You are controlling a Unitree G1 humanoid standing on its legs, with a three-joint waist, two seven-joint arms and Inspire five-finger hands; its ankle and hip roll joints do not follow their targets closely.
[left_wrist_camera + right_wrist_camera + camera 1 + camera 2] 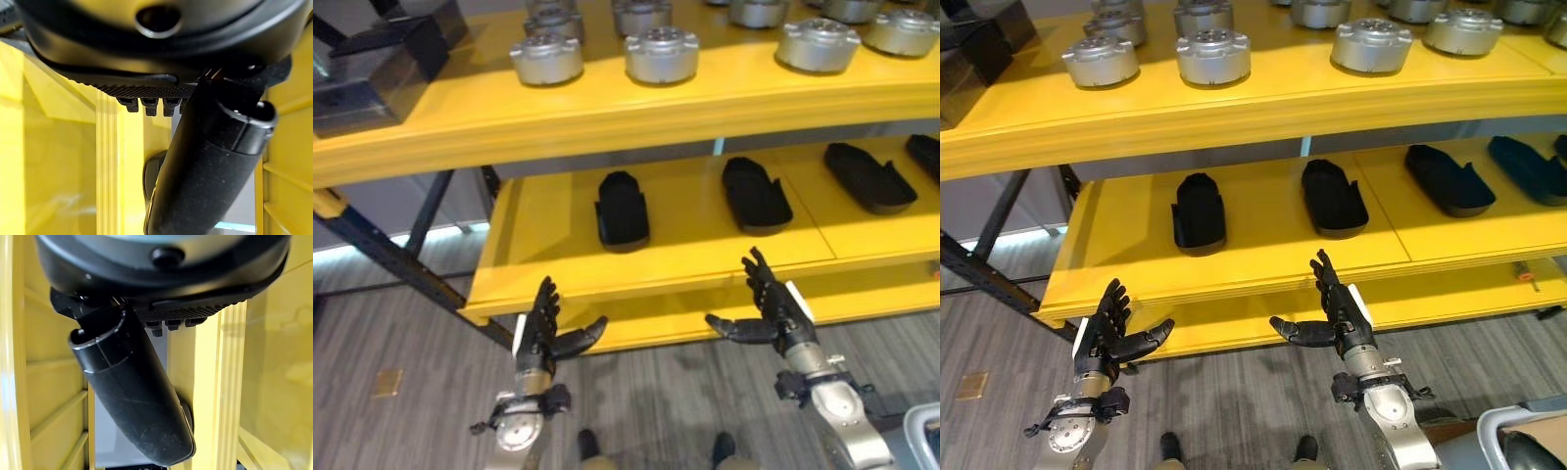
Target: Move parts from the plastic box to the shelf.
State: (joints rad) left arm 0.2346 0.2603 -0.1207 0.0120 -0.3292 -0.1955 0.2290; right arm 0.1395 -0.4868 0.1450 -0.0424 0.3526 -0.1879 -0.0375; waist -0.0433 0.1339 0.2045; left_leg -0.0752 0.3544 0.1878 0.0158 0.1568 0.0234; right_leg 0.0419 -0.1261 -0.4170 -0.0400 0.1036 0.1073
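Both my hands hang open and empty in front of the lower yellow shelf board [548,230]. My left hand [544,331] is below the board's left front corner, fingers straight, thumb out to the side. My right hand [777,307] is held the same way before the board's front edge, near its middle. Several black moulded parts [622,208] lie in a row on that board. Several round silver metal parts [661,54] stand on the upper board [607,110]. A corner of the light plastic box [1526,438] shows at the lower right. In each wrist view a straight thumb [210,171] [132,396] stands against yellow shelf.
A dark box [382,59] sits at the left end of the upper board. A dark diagonal shelf strut [382,257] runs down to the grey plank floor [401,333] on the left. Bare room lies between the black parts on the lower board.
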